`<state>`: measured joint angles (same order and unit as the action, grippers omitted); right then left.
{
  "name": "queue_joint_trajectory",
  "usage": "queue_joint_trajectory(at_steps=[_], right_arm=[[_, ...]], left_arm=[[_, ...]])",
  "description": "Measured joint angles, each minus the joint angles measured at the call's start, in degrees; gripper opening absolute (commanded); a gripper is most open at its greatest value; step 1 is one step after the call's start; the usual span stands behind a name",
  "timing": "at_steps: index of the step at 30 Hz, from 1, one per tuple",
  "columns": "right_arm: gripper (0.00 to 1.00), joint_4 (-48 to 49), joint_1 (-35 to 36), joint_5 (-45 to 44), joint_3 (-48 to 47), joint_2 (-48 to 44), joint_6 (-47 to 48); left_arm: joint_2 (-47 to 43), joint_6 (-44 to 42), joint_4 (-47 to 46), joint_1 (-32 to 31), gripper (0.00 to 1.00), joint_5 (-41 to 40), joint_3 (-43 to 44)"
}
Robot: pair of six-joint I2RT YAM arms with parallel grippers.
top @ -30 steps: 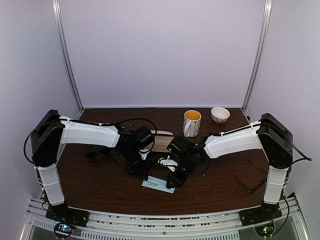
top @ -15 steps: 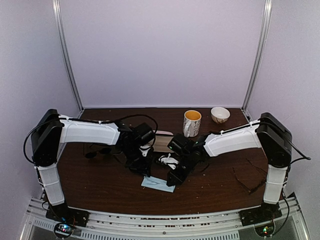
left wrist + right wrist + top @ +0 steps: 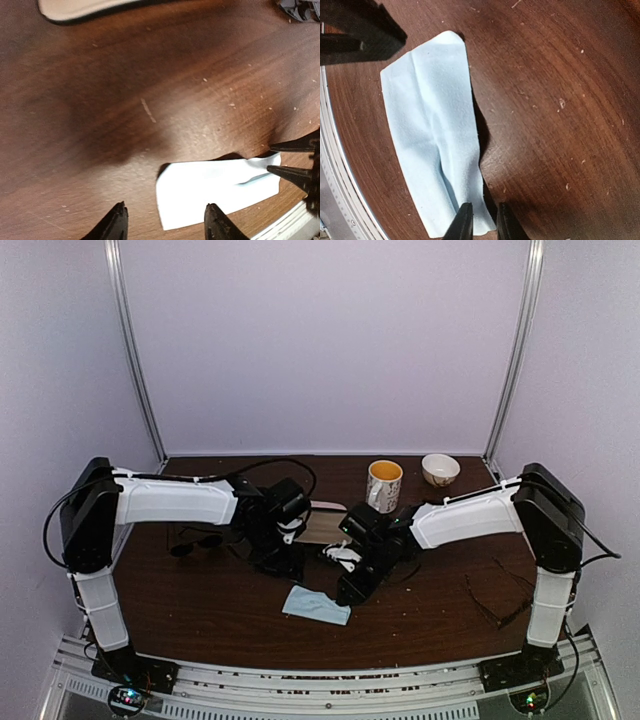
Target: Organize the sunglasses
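Left gripper point(image 3: 166, 227) is spread and right gripper point(image 3: 482, 225) nearly together, both empty over the blue cloth point(image 3: 427, 145), while dark sunglasses point(image 3: 193, 541) and thin-framed pair point(image 3: 497, 602) lie well aside, so a descent risks seizing cloth.

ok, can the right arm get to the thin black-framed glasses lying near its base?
Probably yes: the thin black-framed glasses lie on bare dark wooden table, nothing over them. The right pincer hangs at the centre, by the light-blue rectangular cloth, so the arm must fold back tightly.
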<state>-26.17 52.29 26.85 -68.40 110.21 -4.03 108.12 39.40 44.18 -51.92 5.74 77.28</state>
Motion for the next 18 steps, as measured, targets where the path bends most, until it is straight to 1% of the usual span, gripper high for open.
queue_joint_trajectory(at_steps=[3,5,10,14,16,18], right_arm=[[0.24,0.2,0.0,-0.9,0.0,-0.2,-0.7],[0.25,0.3,-0.2,-2.0,0.1,-0.5,-1.0],[0.26,-0.5,-0.8,-6.1,0.5,-2.9,-1.2],[0.29,-1.2,-0.9,-10.3,2.2,-8.2,-0.8],[0.3,-1.3,-0.9,-12.4,3.3,-11.7,-0.6],[0.32,-1.4,-0.9,-14.3,4.3,-15.5,-0.3]], left_arm=[[-2.1,-1.3,0.1,0.4,0.57,-2.6,-0.4],[-4.9,-2.6,-0.3,0.5,0.57,-4.3,-1.6],[-15.0,-7.3,-2.4,0.6,0.54,-7.5,-7.7],[-21.0,-11.3,-3.9,0.6,0.51,-8.3,-13.7],[-23.5,-13.3,-4.5,0.5,0.46,-8.3,-16.9],[-25.0,-14.9,-4.7,0.2,0.44,-8.0,-19.0]])
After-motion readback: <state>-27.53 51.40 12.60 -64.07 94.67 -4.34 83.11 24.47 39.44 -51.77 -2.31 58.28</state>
